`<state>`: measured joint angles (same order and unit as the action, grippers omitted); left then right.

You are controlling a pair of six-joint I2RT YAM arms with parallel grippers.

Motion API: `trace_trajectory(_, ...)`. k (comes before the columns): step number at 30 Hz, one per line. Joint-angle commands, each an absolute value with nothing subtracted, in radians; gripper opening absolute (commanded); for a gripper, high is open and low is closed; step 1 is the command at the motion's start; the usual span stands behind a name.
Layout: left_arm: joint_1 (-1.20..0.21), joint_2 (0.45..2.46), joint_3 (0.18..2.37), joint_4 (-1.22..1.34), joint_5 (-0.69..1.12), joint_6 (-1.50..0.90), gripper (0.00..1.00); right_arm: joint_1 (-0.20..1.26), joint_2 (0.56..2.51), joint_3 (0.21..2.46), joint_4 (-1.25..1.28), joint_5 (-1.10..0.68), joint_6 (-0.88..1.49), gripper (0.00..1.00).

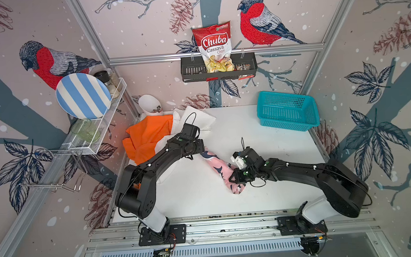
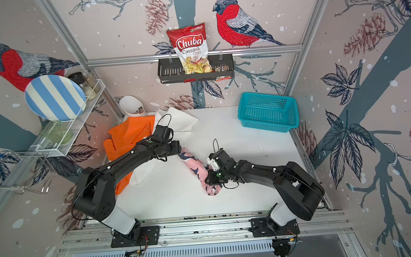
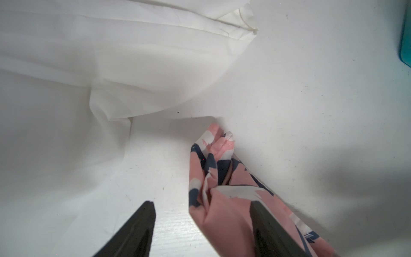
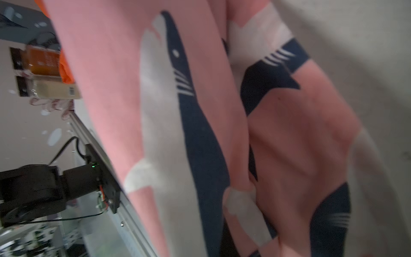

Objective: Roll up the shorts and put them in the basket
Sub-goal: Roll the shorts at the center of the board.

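My jaws differ: on the left gripper [image 3: 202, 203] they stand spread astride the back-edge end of the pink shark-print shorts [image 1: 217, 165], pinching nothing; on the right gripper [image 1: 234, 178] they pinch the front-edge end. The roll lies in the middle of the tabletop [image 1: 261, 142]. I judge a firm right pinch prevents unwinding.

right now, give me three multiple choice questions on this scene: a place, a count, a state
1. Where is the teal basket?
A. far right corner of the table
B. on the wire wall rack
C. beside the left arm's base
2. How many shorts lie on the table?
A. one
B. two
C. three
3. How is the left gripper?
A. open
B. shut on a plate
C. shut on the chip bag
1 A: it stands at that corner.
2 A: just the pink shark shorts.
3 A: its fingers stand apart in the left wrist view.
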<state>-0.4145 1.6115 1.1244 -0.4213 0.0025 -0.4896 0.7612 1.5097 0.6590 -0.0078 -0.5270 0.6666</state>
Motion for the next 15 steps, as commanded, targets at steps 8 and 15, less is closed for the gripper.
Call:
trace_trajectory(8, -0.49, 1.646, 1.182, -0.456, 0.022, -0.517, 0.71, 0.511, 1.632, 0.511, 0.344, -0.931, 0.745, 0.13)
trace_trajectory(15, -0.539, 1.788, 1.293, -0.47, -0.01, -0.526, 0.67, 0.475, 1.631, 0.512, 0.245, -0.882, 0.663, 0.24)
